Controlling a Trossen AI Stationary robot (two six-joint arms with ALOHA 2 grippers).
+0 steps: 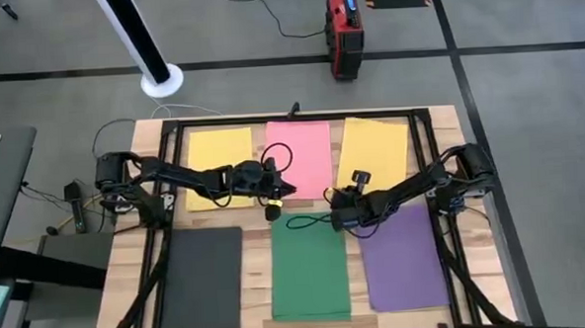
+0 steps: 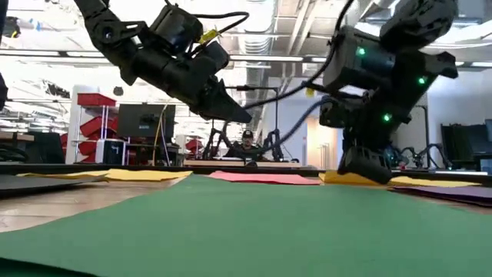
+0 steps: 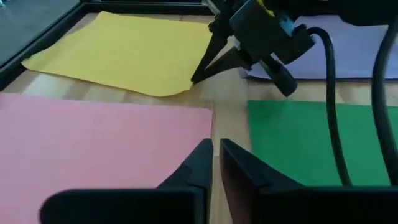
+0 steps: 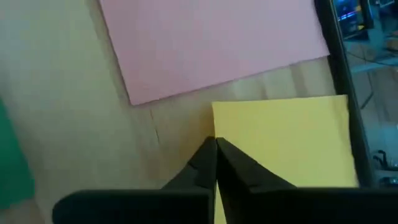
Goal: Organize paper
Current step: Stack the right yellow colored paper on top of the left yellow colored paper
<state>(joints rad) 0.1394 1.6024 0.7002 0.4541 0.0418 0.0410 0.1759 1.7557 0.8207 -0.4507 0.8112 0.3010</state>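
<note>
Six coloured sheets lie flat on the wooden tabletop (image 1: 129, 280) in two rows. The far row holds a yellow sheet (image 1: 219, 167) on the left, a pink sheet (image 1: 298, 158) in the middle and a second yellow sheet (image 1: 374, 152) on the right. The near row holds a black sheet (image 1: 202, 279), a green sheet (image 1: 310, 267) and a purple sheet (image 1: 402, 258). None overlaps another, so nothing has been gathered yet.

The right gripper (image 4: 216, 144) sits at the near corner of the right-hand yellow sheet, close to the pink one, its jaws closed to a thin line right at the paper's edge. The right wrist view shows the tips meeting at that corner, but I cannot tell whether paper is pinched between them or the tips merely press on it. The left gripper (image 3: 214, 146) hovers over the near right corner of the pink sheet, by the strip of bare wood between pink and green, its jaws nearly shut with only a narrow gap and holding nothing.

The step in hand looks like nudging the crooked right yellow sheet straight. Thin paper lying flat is hard to catch, so the next move probably calls for sliding the sheet square in its own place beside the pink one
</note>
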